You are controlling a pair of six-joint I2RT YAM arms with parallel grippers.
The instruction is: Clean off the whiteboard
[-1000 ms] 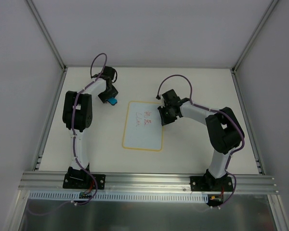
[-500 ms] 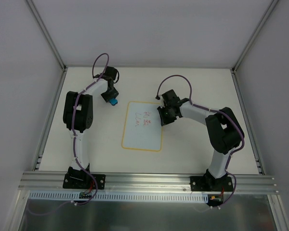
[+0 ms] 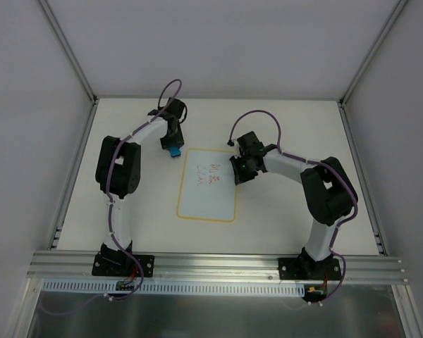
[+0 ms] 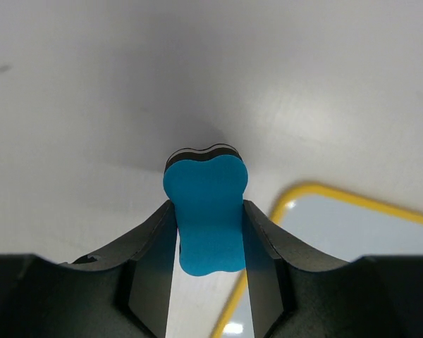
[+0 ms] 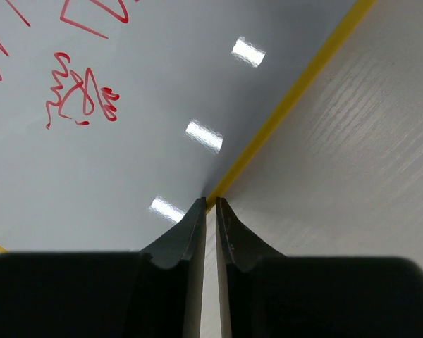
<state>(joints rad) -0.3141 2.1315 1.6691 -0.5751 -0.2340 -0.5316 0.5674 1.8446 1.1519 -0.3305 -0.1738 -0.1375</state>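
Observation:
The whiteboard [image 3: 208, 197], white with a yellow rim, lies flat mid-table with small red scribbles [image 3: 213, 173] near its far end. My left gripper [image 3: 173, 146] is shut on a blue eraser [image 3: 175, 151] just off the board's far left corner. In the left wrist view the eraser [image 4: 204, 211] sits between my fingers, and the board's corner [image 4: 352, 239] shows at lower right. My right gripper [image 3: 235, 172] is shut, and its tips [image 5: 211, 203] rest on the board's right yellow rim [image 5: 289, 105]. Red scribbles [image 5: 81, 98] lie to the left of the tips.
The white table [image 3: 282, 127] is bounded by aluminium rails on the left [image 3: 74, 176] and right [image 3: 359, 176], with grey walls behind. The arm bases are bolted to a rail at the near edge [image 3: 218, 264].
My left gripper has moved right with the blue eraser, from left of the board to its far left corner. The right arm has not moved.

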